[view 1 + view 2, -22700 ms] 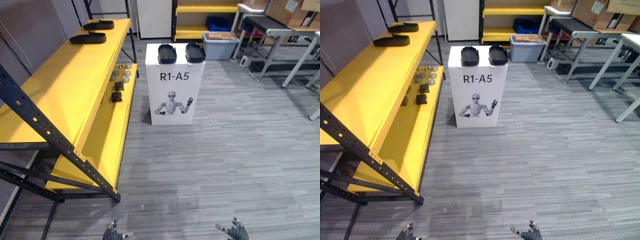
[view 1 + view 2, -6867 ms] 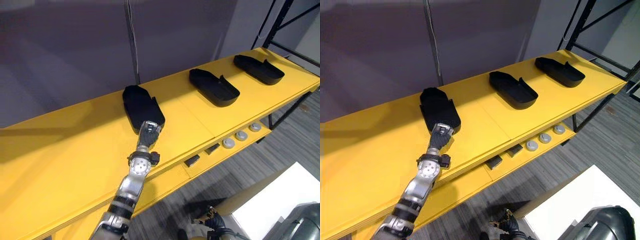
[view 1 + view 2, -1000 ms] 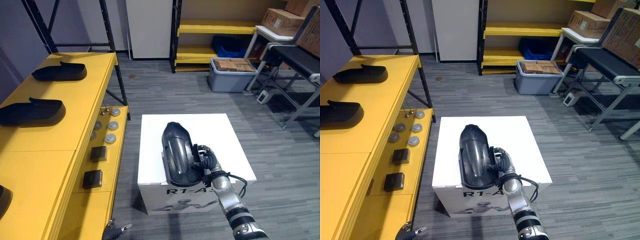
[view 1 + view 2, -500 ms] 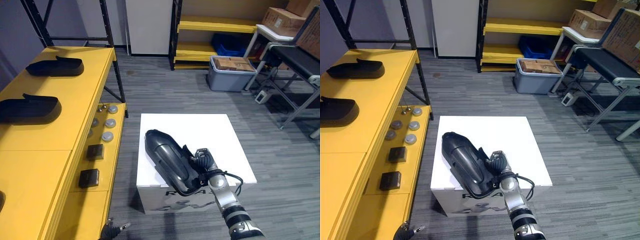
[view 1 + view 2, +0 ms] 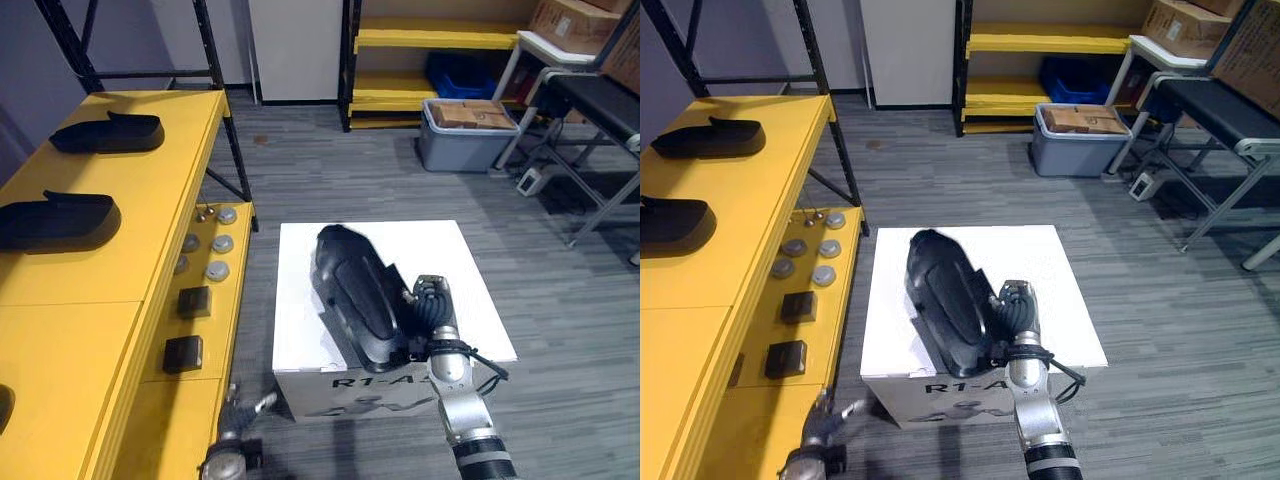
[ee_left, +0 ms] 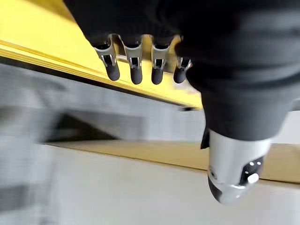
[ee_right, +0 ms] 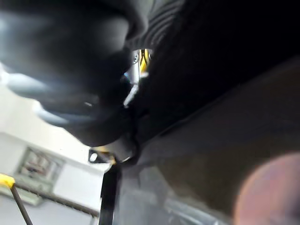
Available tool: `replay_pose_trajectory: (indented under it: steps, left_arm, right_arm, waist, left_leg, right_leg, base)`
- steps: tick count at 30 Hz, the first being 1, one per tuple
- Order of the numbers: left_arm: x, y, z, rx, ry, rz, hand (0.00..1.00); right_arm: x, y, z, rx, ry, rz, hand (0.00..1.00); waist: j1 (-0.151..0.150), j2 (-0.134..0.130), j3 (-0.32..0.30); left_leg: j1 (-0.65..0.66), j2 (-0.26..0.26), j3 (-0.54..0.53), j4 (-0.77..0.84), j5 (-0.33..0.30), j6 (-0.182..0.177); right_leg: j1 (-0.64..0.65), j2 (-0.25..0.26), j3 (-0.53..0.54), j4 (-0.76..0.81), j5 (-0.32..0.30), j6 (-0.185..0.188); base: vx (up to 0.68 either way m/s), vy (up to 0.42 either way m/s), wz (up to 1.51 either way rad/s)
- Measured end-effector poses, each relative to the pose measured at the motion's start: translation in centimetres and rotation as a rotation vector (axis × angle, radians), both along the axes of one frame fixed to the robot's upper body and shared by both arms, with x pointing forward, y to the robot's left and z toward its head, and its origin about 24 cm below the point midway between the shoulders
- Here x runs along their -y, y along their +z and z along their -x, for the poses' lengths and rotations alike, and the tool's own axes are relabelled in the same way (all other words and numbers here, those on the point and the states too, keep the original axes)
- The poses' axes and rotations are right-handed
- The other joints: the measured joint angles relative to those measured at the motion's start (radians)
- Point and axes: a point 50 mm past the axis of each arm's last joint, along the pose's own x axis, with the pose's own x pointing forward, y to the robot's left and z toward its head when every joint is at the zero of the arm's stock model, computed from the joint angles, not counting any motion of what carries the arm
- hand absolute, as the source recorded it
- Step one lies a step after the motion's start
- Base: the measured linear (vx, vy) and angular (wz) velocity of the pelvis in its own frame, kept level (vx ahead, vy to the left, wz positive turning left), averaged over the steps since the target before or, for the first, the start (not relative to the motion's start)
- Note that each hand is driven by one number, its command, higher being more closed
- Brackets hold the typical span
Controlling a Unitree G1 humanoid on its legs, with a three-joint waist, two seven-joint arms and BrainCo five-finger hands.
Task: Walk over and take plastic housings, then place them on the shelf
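Here, black housing (image 5: 355, 300) over white box (image 5: 455, 255); yellow shelf (image 5: 110, 270), grey floor (image 5: 330, 170).

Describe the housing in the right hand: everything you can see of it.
The black plastic housing is a long, shoe-shaped shell, smooth with a slight sheen, rounded at its far end. It is tilted, open side up, over the white box. The right hand grips its near right edge, fingers curled round it. Whether its lower end touches the box cannot be told.
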Motion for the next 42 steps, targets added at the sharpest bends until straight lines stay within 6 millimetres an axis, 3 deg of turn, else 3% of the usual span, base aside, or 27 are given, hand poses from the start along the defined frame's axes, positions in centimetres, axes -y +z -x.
replay_pose_trajectory:
  steps: [4,10,17,22,29,36,37,42]
  left_arm:
    - [0.5,5.1,-2.0,0.255,0.012,-0.005,0.0]
    - [2.9,9.6,-3.2,0.476,-0.049,0.059,0.0]
    - [6.2,11.1,-4.6,0.547,-0.174,0.168,0.0]
    - [7.3,11.8,-5.3,0.571,-0.22,0.176,0.0]
    - [8.6,10.4,-6.7,0.493,-0.263,0.22,0.0]
    - [9.8,10.4,-7.7,0.468,-0.309,0.203,0.0]
    - [9.8,10.1,-7.8,0.455,-0.308,0.198,0.0]
    - [9.3,10.2,-7.8,0.458,-0.306,0.132,0.0]
  right_arm:
    - [0.2,1.4,0.1,0.074,-0.05,-0.025,1.0]
    - [-0.4,3.1,0.4,0.155,-0.054,-0.047,1.0]
    - [-2.5,3.8,0.3,0.199,0.022,-0.055,1.0]
    - [-4.0,5.1,-0.1,0.259,0.083,-0.058,1.0]
    - [-6.1,6.4,-0.2,0.324,0.177,-0.061,1.0]
    - [-7.7,6.7,0.2,0.339,0.269,-0.048,1.0]
    - [-7.9,6.7,0.3,0.337,0.279,-0.046,0.0]
    - [-7.6,6.4,0.3,0.324,0.291,-0.028,0.0]
  waist:
    - [0.0,0.01,-0.005]
    - [0.001,0.027,-0.018]
    - [-0.001,0.036,-0.044]
    - [-0.002,0.038,-0.059]
    - [-0.003,0.036,-0.073]
    - [-0.003,0.036,-0.08]
    - [-0.003,0.036,-0.084]
    - [-0.003,0.036,-0.088]
  left_leg:
    - [-0.005,0.0,0.0,0.012,-0.006,0.005]
    - [-0.002,-0.002,0.001,0.013,-0.008,0.009]
    - [-0.002,-0.001,0.002,0.017,-0.01,0.011]
    - [-0.004,0.0,0.01,0.019,-0.01,0.012]
    - [-0.015,0.001,0.027,0.029,-0.01,0.012]
    - [-0.014,0.001,0.029,0.028,-0.01,0.012]
    - [-0.015,0.0,0.029,0.028,-0.01,0.012]
    - [-0.017,0.0,0.028,0.028,-0.01,0.013]
  right_leg:
    - [0.001,0.0,0.0,-0.001,0.0,0.0]
    - [0.005,-0.001,0.0,-0.001,0.0,0.0]
    - [0.005,0.0,0.001,0.002,0.0,-0.001]
    - [-0.001,0.002,0.007,0.005,0.002,-0.002]
    - [-0.016,0.003,0.028,0.005,0.01,-0.003]
    - [-0.017,0.003,0.031,0.004,0.013,-0.002]
    - [-0.017,0.003,0.032,0.003,0.014,-0.002]
    - [-0.017,0.003,0.031,-0.002,0.021,-0.001]
  base:
    - [0.02,0.007,0.0]
    - [0.0,0.0,0.0]
    - [0.0,0.002,-0.01]
    - [-0.01,0.015,-0.05]
    - [0.0,0.017,-0.07]
    - [0.0,0.0,0.0]
    - [0.0,0.0,0.0]
    - [0.0,0.0,0.0]
